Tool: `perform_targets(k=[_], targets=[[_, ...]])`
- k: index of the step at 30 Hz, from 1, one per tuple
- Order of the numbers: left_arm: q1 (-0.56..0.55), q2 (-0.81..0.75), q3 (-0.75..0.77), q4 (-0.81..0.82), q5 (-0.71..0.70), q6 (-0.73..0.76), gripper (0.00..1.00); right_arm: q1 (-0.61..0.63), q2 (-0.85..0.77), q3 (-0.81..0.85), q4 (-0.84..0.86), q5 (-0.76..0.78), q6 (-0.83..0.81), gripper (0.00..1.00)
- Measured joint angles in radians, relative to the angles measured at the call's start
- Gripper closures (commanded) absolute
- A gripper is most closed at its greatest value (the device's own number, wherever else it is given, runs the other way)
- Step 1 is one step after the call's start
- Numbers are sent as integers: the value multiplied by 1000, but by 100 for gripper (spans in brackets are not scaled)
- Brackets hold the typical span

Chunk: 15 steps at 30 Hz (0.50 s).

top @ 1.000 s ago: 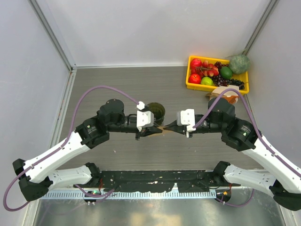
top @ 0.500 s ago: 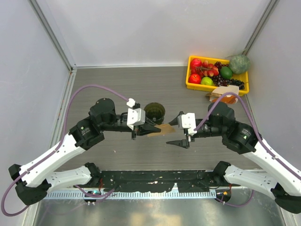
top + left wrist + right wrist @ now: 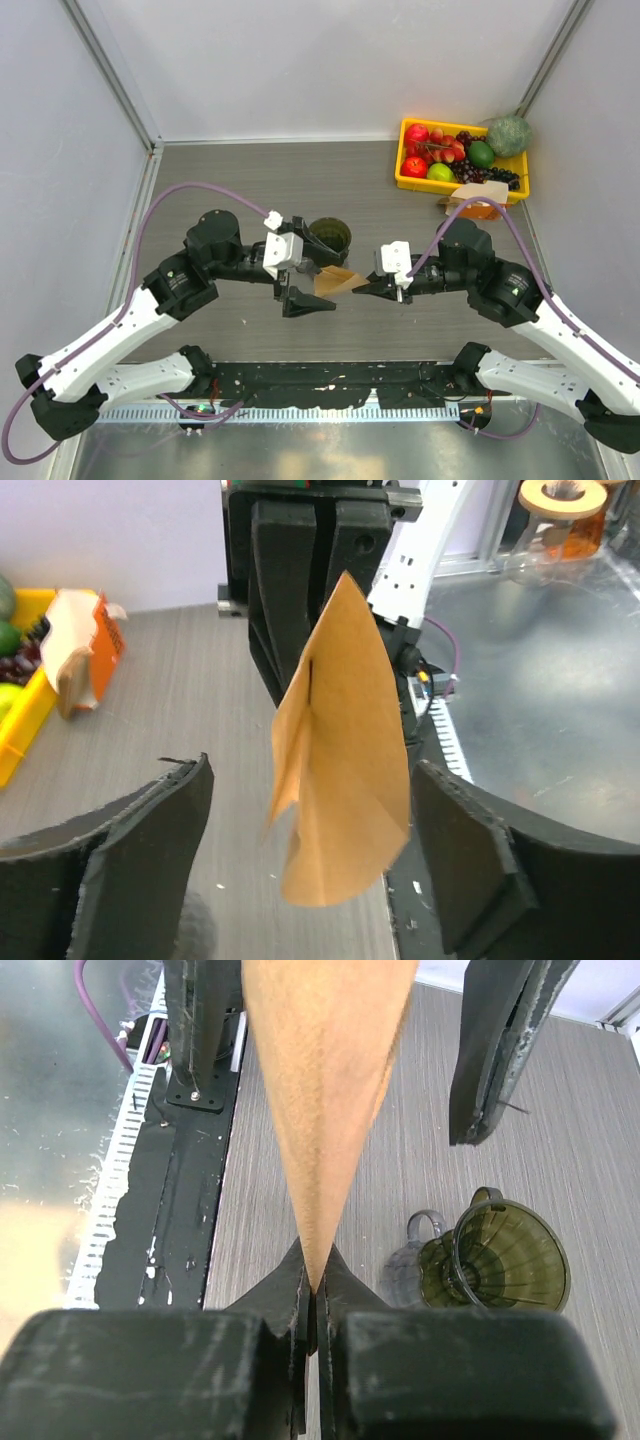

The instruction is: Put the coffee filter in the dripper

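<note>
The coffee filter [image 3: 335, 282] is a tan paper cone held in the air between the two arms. My right gripper [image 3: 368, 289] is shut on its pointed end, and the tip sits pinched between the fingers in the right wrist view [image 3: 313, 1280]. From there the filter [image 3: 325, 1080] fans out away from the camera. My left gripper [image 3: 312, 270] is open, its fingers either side of the filter's wide end [image 3: 345, 750] without touching it. The dark olive dripper [image 3: 330, 238] stands upright on the table just behind the filter, also visible as the dripper [image 3: 510, 1255] from the right wrist.
A yellow basket [image 3: 404, 175] of fruit sits at the back right, with a green round thing [image 3: 508, 135] and an orange-and-white packet [image 3: 478, 200] beside it. A translucent grey handled piece [image 3: 412, 1260] adjoins the dripper. A glass carafe [image 3: 562, 525] stands on the metal shelf.
The right gripper opened, then shut on the filter's tip. The left gripper, which held the filter half a second ago, has opened and let it go.
</note>
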Motion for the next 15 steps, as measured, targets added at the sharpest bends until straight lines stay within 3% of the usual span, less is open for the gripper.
perform_targets(k=[6,12,15], targets=[[55,-63,12,-140,15,74,2,-8,-16,-4,-27,-22,-30,95],[96,-120,33,-196,16,135,22,-8,-18,-5,-76,-76,-74,95],[81,-114,39,-198,0,140,23,-8,-8,-5,-80,-91,-75,95]])
